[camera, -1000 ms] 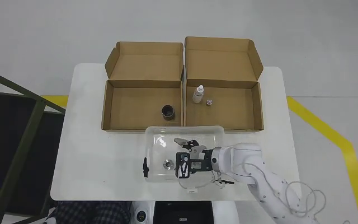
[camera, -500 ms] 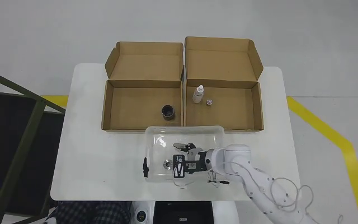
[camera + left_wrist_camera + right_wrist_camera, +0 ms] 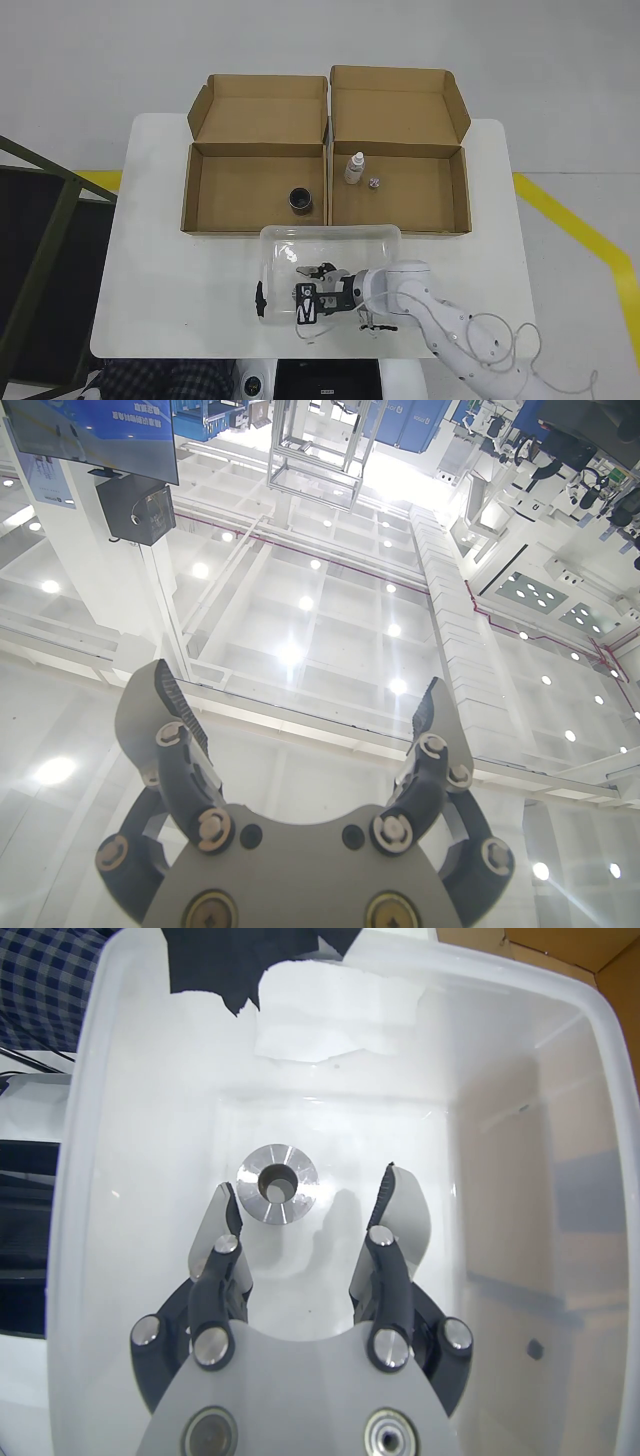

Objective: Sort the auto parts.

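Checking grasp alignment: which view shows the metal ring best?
The right wrist view: the metal ring lies clear by the open right gripper. In the top view that gripper mostly hides it; the left wrist view faces the ceiling.

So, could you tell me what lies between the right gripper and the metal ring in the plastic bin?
Nothing but bare floor of the plastic bin: in the right wrist view the metal ring sits beside one fingertip of the open right gripper.
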`<state>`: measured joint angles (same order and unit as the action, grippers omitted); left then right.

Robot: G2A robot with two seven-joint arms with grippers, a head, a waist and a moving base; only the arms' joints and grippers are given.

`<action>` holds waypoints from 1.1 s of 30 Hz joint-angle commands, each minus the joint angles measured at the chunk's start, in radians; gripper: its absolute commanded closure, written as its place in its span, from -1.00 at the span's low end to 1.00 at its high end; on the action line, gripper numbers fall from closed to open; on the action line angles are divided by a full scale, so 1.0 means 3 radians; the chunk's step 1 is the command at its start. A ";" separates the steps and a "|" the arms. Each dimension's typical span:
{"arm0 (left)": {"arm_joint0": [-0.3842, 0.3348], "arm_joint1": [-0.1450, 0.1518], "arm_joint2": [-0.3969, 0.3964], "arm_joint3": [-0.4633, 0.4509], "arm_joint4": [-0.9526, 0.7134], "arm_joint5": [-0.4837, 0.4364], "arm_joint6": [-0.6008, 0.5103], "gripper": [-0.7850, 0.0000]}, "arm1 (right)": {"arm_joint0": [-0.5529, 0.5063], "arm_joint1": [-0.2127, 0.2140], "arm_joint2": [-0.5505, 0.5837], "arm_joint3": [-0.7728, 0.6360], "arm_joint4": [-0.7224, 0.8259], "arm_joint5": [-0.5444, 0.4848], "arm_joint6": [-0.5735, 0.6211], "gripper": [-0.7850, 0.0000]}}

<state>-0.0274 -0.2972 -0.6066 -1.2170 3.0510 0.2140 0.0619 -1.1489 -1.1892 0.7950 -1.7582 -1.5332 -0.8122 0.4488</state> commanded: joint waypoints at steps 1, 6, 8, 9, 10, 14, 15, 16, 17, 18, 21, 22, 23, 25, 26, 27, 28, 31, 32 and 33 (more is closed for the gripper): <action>0.0000 0.0000 0.0000 0.0000 0.0000 0.0000 0.0000 -1.00 | 0.0019 -0.0009 -0.0037 0.0020 0.0000 0.0005 0.0006 -0.18; 0.0000 0.0000 0.0000 0.0000 0.0000 0.0000 0.0000 -1.00 | 0.0065 -0.0031 -0.0106 0.0059 0.0038 0.0003 0.0018 -0.07; 0.0000 0.0000 0.0000 0.0000 0.0000 0.0000 0.0000 -1.00 | 0.0078 -0.0037 -0.0125 0.0064 0.0054 -0.0002 0.0029 0.07; 0.0000 0.0000 0.0000 0.0000 0.0000 0.0000 0.0000 -1.00 | 0.0084 -0.0039 -0.0133 0.0067 0.0059 -0.0005 0.0035 0.11; 0.0000 0.0000 0.0000 0.0000 0.0000 0.0000 0.0000 -1.00 | 0.0089 -0.0041 -0.0137 0.0069 0.0067 -0.0006 0.0035 0.20; 0.0000 0.0000 0.0000 0.0000 0.0000 0.0000 0.0000 -1.00 | 0.0095 -0.0041 -0.0139 0.0065 0.0112 -0.0032 0.0030 0.74; 0.0000 0.0000 0.0000 0.0000 0.0000 0.0000 0.0000 -1.00 | 0.0094 -0.0040 -0.0132 0.0058 0.0136 -0.0042 0.0021 0.92; 0.0000 0.0000 0.0000 0.0000 0.0000 0.0000 0.0000 -1.00 | 0.0093 -0.0038 -0.0124 0.0043 0.0147 -0.0052 0.0024 1.00; 0.0000 0.0000 0.0000 0.0000 0.0000 0.0000 0.0000 -1.00 | 0.0090 -0.0035 -0.0116 0.0023 0.0158 -0.0060 0.0024 1.00; 0.0000 0.0000 0.0000 0.0000 0.0000 0.0000 0.0000 -1.00 | 0.0087 -0.0031 -0.0104 0.0008 0.0170 -0.0066 0.0027 1.00; 0.0000 0.0000 0.0000 0.0000 0.0000 0.0000 0.0000 -1.00 | 0.0074 -0.0019 -0.0055 -0.0045 0.0215 -0.0079 0.0030 1.00; 0.0000 0.0000 0.0000 0.0000 0.0000 0.0000 0.0000 -1.00 | 0.0069 -0.0014 -0.0037 -0.0069 0.0229 -0.0087 0.0032 1.00; 0.0000 0.0000 0.0000 0.0000 0.0000 0.0000 0.0000 -1.00 | 0.0061 -0.0008 -0.0018 -0.0096 0.0246 -0.0094 0.0033 1.00; 0.0000 0.0000 0.0000 0.0000 0.0000 0.0000 0.0000 -1.00 | 0.0041 0.0004 0.0024 -0.0157 0.0283 -0.0115 0.0032 1.00; 0.0000 0.0000 0.0000 0.0000 0.0000 0.0000 0.0000 -1.00 | 0.0032 0.0011 0.0050 -0.0188 0.0300 -0.0123 0.0033 1.00; 0.0000 0.0000 0.0000 0.0000 0.0000 0.0000 0.0000 -1.00 | 0.0019 0.0019 0.0079 -0.0218 0.0329 -0.0127 0.0024 1.00; 0.0000 0.0000 0.0000 0.0000 0.0000 0.0000 0.0000 -1.00 | 0.0009 0.0026 0.0112 -0.0246 0.0352 -0.0128 0.0022 1.00; 0.0000 0.0000 0.0000 0.0000 0.0000 0.0000 0.0000 -1.00 | -0.0025 0.0049 0.0219 -0.0333 0.0442 -0.0130 0.0002 1.00; 0.0000 0.0000 0.0000 0.0000 0.0000 0.0000 0.0000 -1.00 | -0.0038 0.0057 0.0258 -0.0366 0.0470 -0.0124 -0.0004 1.00; 0.0000 0.0000 0.0000 0.0000 0.0000 0.0000 0.0000 -1.00 | -0.0054 0.0065 0.0296 -0.0397 0.0501 -0.0119 -0.0010 1.00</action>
<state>-0.0274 -0.2972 -0.6066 -1.2170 3.0510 0.2140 0.0619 -1.1601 -1.1723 0.8698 -1.8666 -1.3937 -0.8502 0.4477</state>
